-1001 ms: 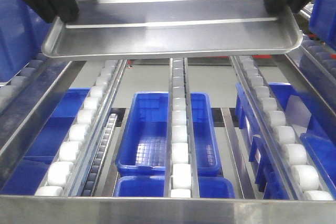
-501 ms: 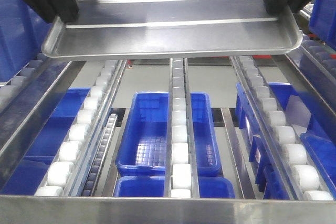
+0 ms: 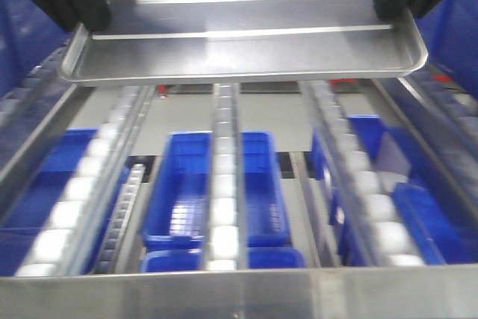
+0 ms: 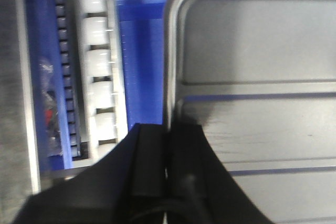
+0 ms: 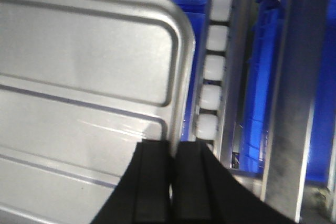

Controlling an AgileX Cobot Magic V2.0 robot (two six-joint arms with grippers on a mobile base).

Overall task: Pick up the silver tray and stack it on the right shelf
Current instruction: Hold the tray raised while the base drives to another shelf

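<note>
1. Exterior front-facing view: compared with a second ago, the roller rack (image 3: 224, 184) below has slid leftward and blurred, while the silver tray (image 3: 239, 54) keeps its place at the top.
2. The left gripper (image 4: 168, 137) is clamped on the tray's left rim, and the right gripper (image 5: 172, 153) on its right rim.
3. The tray's ribbed floor is bare, and the blue bins (image 3: 187, 192) under the rails look empty.
4. The tray's near edge hangs apart from the rollers, with open rails between it and the steel front bar (image 3: 239, 293).

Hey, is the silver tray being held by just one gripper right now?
No, the left gripper and the right gripper each clamp one end of the silver tray.
</note>
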